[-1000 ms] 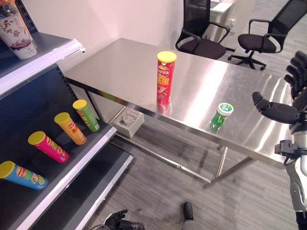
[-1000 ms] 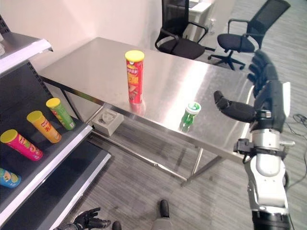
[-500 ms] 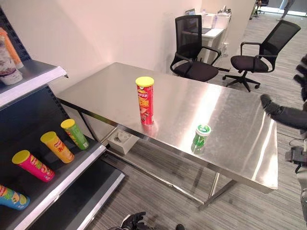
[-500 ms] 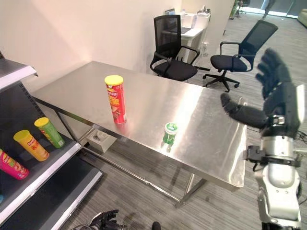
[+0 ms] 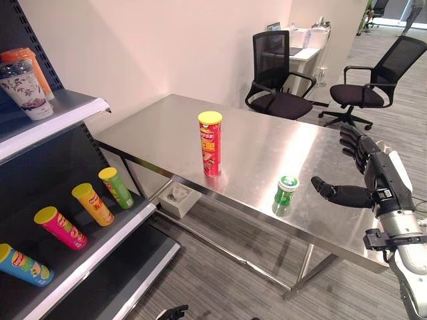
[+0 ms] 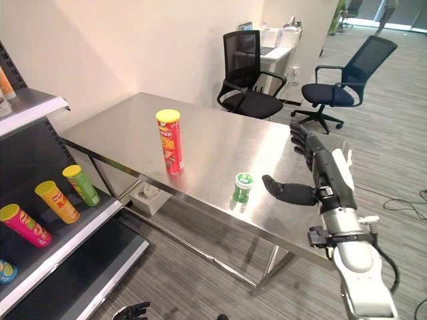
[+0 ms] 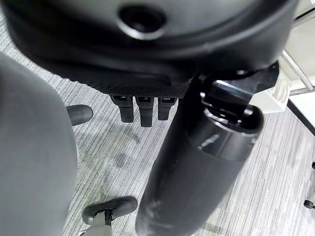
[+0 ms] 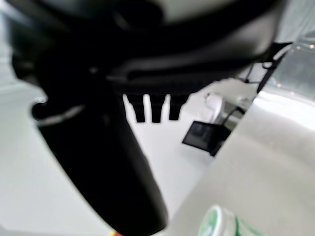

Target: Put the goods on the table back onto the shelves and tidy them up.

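A tall red chip can (image 5: 210,143) with a yellow lid stands upright in the middle of the steel table (image 5: 160,127). A small green bottle (image 5: 286,191) with a green-and-white cap stands near the table's front edge, its cap in the right wrist view too (image 8: 216,223). My right hand (image 5: 375,175) hovers open to the right of the bottle, thumb stretched toward it, a short gap between them. My left hand (image 6: 133,311) hangs low over the floor, its fingers (image 7: 140,110) relaxed and holding nothing.
On the left stands a dark shelf unit (image 5: 100,243) with several chip cans lying on its sloped board, among them a green one (image 5: 116,187) and a pink one (image 5: 60,227). A cup (image 5: 24,89) sits on the upper board. Two office chairs (image 5: 277,67) stand behind the table, a white box (image 5: 178,198) beneath it.
The camera has shifted. My right hand has come down a little and moved closer to the green bottle. The cans and bottle have not moved.
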Available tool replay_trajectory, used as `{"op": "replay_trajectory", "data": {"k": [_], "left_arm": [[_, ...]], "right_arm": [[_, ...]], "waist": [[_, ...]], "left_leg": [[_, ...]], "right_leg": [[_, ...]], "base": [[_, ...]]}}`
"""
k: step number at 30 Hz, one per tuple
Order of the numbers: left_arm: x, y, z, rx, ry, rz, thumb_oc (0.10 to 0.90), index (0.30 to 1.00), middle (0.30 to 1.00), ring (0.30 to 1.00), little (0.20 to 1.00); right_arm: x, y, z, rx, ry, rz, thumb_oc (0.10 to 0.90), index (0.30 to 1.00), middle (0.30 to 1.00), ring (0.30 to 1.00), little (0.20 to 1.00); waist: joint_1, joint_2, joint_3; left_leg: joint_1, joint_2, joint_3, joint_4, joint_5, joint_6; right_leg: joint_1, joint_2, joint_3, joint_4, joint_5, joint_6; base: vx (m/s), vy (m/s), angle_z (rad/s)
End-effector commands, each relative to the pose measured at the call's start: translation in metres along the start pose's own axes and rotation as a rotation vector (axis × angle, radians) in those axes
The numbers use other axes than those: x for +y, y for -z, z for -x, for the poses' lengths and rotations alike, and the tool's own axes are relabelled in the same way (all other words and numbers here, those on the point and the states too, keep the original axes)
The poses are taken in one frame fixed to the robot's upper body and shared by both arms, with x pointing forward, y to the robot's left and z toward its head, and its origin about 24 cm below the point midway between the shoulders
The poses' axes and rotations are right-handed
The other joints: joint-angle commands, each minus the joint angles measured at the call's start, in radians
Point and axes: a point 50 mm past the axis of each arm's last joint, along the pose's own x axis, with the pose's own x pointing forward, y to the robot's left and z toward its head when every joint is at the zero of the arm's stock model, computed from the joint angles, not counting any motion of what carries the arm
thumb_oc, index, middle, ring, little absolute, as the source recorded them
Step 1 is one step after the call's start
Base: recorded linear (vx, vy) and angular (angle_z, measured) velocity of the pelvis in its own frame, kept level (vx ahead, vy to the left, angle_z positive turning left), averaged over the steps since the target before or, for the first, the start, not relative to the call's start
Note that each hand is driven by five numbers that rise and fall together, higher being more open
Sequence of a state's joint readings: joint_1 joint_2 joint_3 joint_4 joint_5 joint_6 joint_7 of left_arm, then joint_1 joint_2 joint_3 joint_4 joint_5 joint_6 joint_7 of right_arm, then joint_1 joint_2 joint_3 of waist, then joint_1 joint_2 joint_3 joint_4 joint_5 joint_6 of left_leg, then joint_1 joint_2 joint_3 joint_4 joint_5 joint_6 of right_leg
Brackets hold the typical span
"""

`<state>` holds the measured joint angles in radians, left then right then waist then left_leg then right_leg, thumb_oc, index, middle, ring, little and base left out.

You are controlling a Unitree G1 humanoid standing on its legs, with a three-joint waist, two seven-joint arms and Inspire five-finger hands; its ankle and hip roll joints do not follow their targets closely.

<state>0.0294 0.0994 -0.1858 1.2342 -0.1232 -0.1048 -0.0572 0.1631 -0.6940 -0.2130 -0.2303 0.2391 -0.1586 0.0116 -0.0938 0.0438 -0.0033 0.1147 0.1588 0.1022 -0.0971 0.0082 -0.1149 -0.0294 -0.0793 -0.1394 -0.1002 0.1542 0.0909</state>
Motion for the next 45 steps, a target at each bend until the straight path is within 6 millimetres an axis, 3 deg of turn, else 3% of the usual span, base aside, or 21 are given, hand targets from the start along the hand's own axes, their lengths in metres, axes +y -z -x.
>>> {"op": "replay_trajectory", "data": {"k": [1,6,23,40,45], "left_arm": [[0.010,-0.018,-0.002,-0.063,0.002,-0.067,0.800,0.900,0.900,0.900,0.900],[0.010,-0.022,-0.002,-0.078,0.008,-0.091,0.800,0.900,0.900,0.900,0.900],[0.013,-0.023,-0.001,-0.087,-0.005,-0.125,0.800,0.900,0.900,0.900,0.900],[0.015,-0.022,0.000,-0.088,-0.013,-0.131,0.800,0.900,0.900,0.900,0.900],[0.014,-0.026,-0.001,-0.098,-0.018,-0.136,0.800,0.900,0.900,0.900,0.900]], "right_arm": [[-0.015,-0.030,-0.015,-0.191,0.096,0.010,0.800,0.900,0.900,0.900,0.900],[-0.004,-0.018,-0.023,-0.140,0.059,0.009,0.800,0.900,0.900,0.900,0.900],[0.005,0.017,-0.030,0.005,0.095,-0.018,0.800,0.900,0.900,0.900,0.900],[0.012,0.026,-0.041,0.041,0.104,-0.048,0.800,0.900,0.900,0.900,0.900],[0.016,0.027,-0.053,0.044,0.137,-0.060,0.800,0.900,0.900,0.900,0.900]], "waist": [[0.019,-0.078,0.019],[0.027,-0.072,0.028],[0.057,-0.066,0.029],[0.075,-0.054,0.033],[0.094,-0.053,0.034]], "left_leg": [[0.062,-0.037,0.040,0.010,-0.096,0.012],[0.045,-0.027,0.030,0.010,-0.083,0.000],[0.038,-0.001,0.004,0.010,-0.064,-0.028],[0.024,0.019,-0.018,0.010,-0.033,-0.047],[0.020,0.030,-0.035,0.010,-0.020,-0.057]], "right_leg": [[0.064,-0.036,-0.022,0.013,-0.097,0.046],[0.062,-0.031,-0.040,0.015,-0.107,0.041],[0.088,-0.009,-0.079,0.013,-0.140,0.022],[0.097,0.005,-0.103,0.013,-0.155,0.011],[0.109,0.016,-0.124,0.013,-0.170,0.003]], "base": [[0.03,-0.028,0.04],[0.04,-0.048,0.13],[0.03,-0.040,0.08],[0.01,-0.032,0.07],[0.05,-0.045,0.04]]}}
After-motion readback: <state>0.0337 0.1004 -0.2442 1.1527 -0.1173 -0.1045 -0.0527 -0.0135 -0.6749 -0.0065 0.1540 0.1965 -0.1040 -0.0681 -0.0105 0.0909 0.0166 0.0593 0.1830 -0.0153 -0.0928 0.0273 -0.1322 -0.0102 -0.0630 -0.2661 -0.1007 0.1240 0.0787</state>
